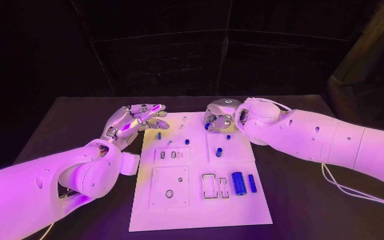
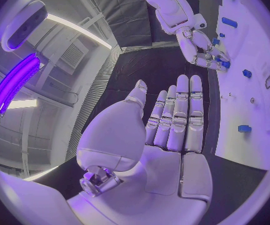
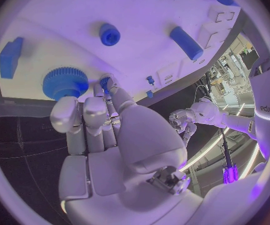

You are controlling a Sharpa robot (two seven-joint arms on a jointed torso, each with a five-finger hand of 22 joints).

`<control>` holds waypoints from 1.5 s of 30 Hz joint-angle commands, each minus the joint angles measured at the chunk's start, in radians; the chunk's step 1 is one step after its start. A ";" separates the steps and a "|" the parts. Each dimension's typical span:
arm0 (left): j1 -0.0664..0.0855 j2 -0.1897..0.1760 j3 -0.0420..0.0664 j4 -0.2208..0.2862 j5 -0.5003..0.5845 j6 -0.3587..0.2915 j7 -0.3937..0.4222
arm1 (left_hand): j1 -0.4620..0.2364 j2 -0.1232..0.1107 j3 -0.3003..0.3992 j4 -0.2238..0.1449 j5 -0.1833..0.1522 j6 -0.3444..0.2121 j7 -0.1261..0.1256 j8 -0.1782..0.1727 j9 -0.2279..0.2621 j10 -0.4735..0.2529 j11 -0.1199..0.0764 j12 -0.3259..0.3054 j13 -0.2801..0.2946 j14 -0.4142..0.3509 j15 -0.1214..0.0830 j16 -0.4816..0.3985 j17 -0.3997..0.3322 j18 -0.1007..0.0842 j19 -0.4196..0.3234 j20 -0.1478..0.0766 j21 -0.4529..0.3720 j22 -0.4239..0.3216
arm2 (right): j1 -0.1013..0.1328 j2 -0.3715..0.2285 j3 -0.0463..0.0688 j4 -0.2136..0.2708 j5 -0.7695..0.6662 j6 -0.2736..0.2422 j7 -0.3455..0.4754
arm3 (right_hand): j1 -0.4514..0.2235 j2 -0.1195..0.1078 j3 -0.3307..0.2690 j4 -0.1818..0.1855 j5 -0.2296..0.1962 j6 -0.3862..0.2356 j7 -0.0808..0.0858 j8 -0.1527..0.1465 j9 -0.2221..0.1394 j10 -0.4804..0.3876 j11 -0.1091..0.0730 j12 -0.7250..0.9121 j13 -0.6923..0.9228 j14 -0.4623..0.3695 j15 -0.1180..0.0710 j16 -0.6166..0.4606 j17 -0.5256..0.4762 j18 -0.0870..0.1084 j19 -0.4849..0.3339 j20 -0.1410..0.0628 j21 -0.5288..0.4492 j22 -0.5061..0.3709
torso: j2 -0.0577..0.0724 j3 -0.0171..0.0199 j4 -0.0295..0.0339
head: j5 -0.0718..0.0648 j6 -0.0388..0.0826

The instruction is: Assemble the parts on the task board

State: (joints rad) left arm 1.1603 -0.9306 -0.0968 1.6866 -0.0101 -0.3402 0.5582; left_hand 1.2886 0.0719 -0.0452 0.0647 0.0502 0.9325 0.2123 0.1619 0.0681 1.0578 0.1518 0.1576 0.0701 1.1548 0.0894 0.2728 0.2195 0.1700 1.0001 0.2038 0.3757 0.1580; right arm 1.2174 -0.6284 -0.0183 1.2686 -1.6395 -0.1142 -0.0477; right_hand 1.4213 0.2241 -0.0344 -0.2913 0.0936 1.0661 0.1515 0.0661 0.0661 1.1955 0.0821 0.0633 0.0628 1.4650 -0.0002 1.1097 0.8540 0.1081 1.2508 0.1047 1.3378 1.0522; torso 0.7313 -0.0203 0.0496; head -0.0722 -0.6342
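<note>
- The left hand (image 1: 136, 119) hovers at the board's (image 1: 196, 206) far left corner, over the table (image 1: 72, 123) just beside the board edge. Its fingers (image 2: 180, 115) lie straight and side by side, palm bare, holding nothing.
- Just to the right of that hand, on the board, stand two small silvery pegs (image 1: 158, 135), close together and apart from its fingertips.
- Nearer the robot than the left hand, the board carries slotted panels (image 1: 170, 155) and a plate with an oval hole (image 1: 170, 193).
- In the board's near right part, well apart from both hands, a thick blue cylinder (image 1: 238, 183) lies beside a thinner blue rod (image 1: 252, 183), next to two rectangular frames (image 1: 213, 186).
- A short blue pin (image 1: 218, 151) lies on the board between those and the right hand.
- The right hand (image 1: 220, 114) is at the board's far edge, fingers curled down onto the board.
- In the right wrist view its fingertips (image 3: 66, 116) touch the rim of a blue gear (image 3: 64, 82) seated on the board; whether they actually grasp it cannot be told.
- Beyond the gear, past the right fingertips, sit a blue block (image 3: 10, 56), a round blue knob (image 3: 109, 34) and a blue bar (image 3: 186, 42).
</note>
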 commanded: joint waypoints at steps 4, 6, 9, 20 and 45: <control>0.002 -0.003 0.001 0.002 -0.006 0.019 -0.003 | 0.005 0.005 0.001 -0.007 -0.001 0.006 0.004 -0.006 -0.002 0.008 0.002 -0.006 -0.001 0.004 0.006 -0.004 0.001 0.012 0.007 -0.002 -0.006 -0.001 | -0.001 -0.016 -0.001 0.037 0.030 -0.149 0.016 | -0.010 -0.014 0.025 0.000 0.004 0.009 0.004 0.000 0.001 0.007 0.001 0.002 0.001 0.011 -0.002 0.016 0.008 -0.008 0.008 0.001 0.012 0.012 | 0.002 -0.0011 -0.0009 | 0.002 0.004; 0.002 -0.003 0.001 0.002 -0.006 0.020 -0.004 | 0.005 0.005 0.001 -0.007 -0.001 0.006 0.004 -0.006 -0.002 0.008 0.002 -0.006 -0.001 0.004 0.006 -0.004 0.001 0.012 0.007 -0.002 -0.006 -0.001 | -0.001 -0.018 -0.001 0.045 0.039 -0.192 0.008 | -0.015 -0.021 0.035 0.000 0.007 0.009 0.004 0.000 0.000 0.006 0.001 0.001 0.001 0.009 -0.001 0.019 0.009 -0.008 0.007 0.002 0.014 0.014 | 0.003 -0.0012 -0.0003 | 0.002 0.006; 0.002 -0.004 0.001 0.002 -0.006 0.022 -0.004 | 0.005 0.005 0.001 -0.007 -0.001 0.006 0.004 -0.006 -0.002 0.008 0.002 -0.006 -0.001 0.004 0.006 -0.004 0.001 0.012 0.007 -0.002 -0.006 -0.001 | -0.001 -0.009 -0.001 0.040 0.046 -0.238 -0.011 | -0.020 -0.026 0.042 0.001 0.006 0.009 0.005 -0.001 0.000 0.005 0.002 0.001 0.001 0.008 -0.001 0.022 0.010 -0.008 0.007 0.003 0.016 0.016 | 0.004 -0.0022 0.0019 | 0.001 0.008; 0.003 -0.003 0.001 0.002 -0.006 0.027 -0.006 | 0.005 0.006 0.001 -0.008 -0.001 0.006 0.004 -0.007 -0.002 0.008 0.003 -0.008 -0.001 0.005 0.006 -0.005 0.002 0.012 0.008 -0.002 -0.007 -0.001 | 0.001 0.084 0.000 -0.055 0.052 -0.275 -0.028 | -0.040 -0.040 0.075 0.002 0.004 0.005 0.006 -0.002 0.000 0.000 0.004 0.000 0.000 0.006 0.001 0.033 0.016 -0.008 0.005 0.005 0.022 0.022 | 0.009 -0.0025 0.0048 | 0.003 0.008; 0.010 -0.008 0.001 0.010 -0.006 0.027 -0.009 | 0.006 0.007 0.002 -0.009 -0.001 0.006 0.004 -0.008 -0.002 0.008 0.003 -0.010 -0.001 0.005 0.006 -0.006 0.003 0.012 0.008 -0.001 -0.007 -0.002 | 0.005 0.185 0.000 -0.152 0.041 -0.185 -0.023 | -0.088 -0.075 0.159 0.004 0.002 -0.005 0.007 -0.002 0.000 -0.015 0.007 0.001 0.001 -0.001 0.005 0.044 0.010 -0.008 -0.001 0.010 0.029 0.029 | 0.030 -0.0103 0.0157 | 0.002 0.006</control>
State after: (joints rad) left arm 1.1679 -0.9382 -0.0967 1.6944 -0.0109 -0.3264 0.5489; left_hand 1.2886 0.0719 -0.0424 0.0620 0.0502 0.9325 0.2123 0.1587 0.0676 1.0614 0.1555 0.1509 0.0704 1.1583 0.0930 0.2729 0.2216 0.1698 1.0001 0.2039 0.3718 0.1570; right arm 1.2242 -0.4467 -0.0165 1.1158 -1.5912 -0.3331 -0.0715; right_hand 1.3445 0.1472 0.1187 -0.2843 0.0990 1.0672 0.1582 0.0615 0.0643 1.1862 0.0914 0.0637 0.0645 1.4650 -0.0002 1.1487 0.8654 0.1085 1.2494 0.1109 1.3621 1.0799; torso 0.7602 -0.0301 0.0643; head -0.0692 -0.6261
